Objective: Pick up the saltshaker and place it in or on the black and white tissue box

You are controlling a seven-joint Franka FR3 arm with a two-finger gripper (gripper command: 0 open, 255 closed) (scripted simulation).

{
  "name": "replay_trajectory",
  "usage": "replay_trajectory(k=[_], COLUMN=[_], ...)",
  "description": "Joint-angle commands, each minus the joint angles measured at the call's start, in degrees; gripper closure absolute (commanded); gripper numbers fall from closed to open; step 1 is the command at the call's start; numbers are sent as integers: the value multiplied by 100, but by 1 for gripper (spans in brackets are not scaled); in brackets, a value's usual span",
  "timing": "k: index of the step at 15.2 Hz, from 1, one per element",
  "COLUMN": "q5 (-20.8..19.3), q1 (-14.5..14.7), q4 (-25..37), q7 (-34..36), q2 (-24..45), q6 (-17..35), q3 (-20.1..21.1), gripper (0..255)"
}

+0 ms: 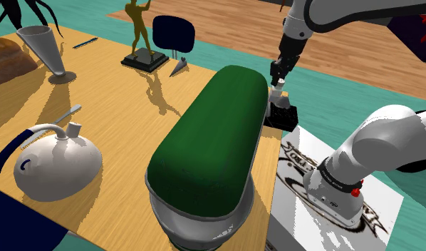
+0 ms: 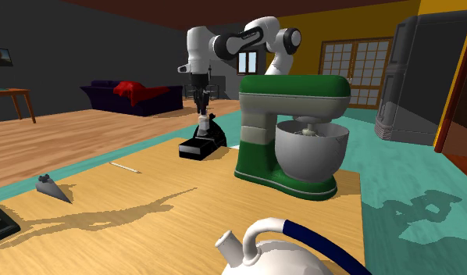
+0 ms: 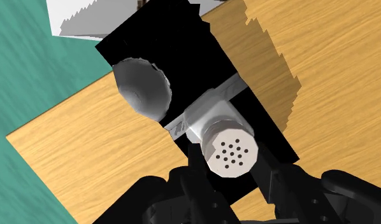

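The hand [image 3: 231,168] is clamped on the shaker [image 3: 229,151], held upright over the black box [image 3: 183,51] beside its white tissue [image 3: 143,86], near the worktop [image 3: 68,159] edge. Lower it straight until its base seats on the box top, then open gently

No legible text, brand, number or sign anywhere. Faint grey marks low on the base of the robot arm: too small to read. Black-and-white swirl graphic on top of the stand [image 1: 298,158]: ornamental, no letters made out. Small pale strip beside the saltshaker [image 3: 220,132]: illegible.
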Motion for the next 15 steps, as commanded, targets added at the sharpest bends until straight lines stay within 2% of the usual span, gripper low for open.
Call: replay_trajectory(k=[1,3,4,9,13,15], q5=[0,0,0,0,9,9], q1=[0,0,0,0,4,4], q4=[-3,-2,-2,-2,684,683], q7=[0,0,0,0,-2,-2], q2=[0,1,1,1,-66,-67], q6=[4,3,3,3,-749,-749], q3=[0,0,0,0,10,10], gripper=[255,255,0,0,0,0])
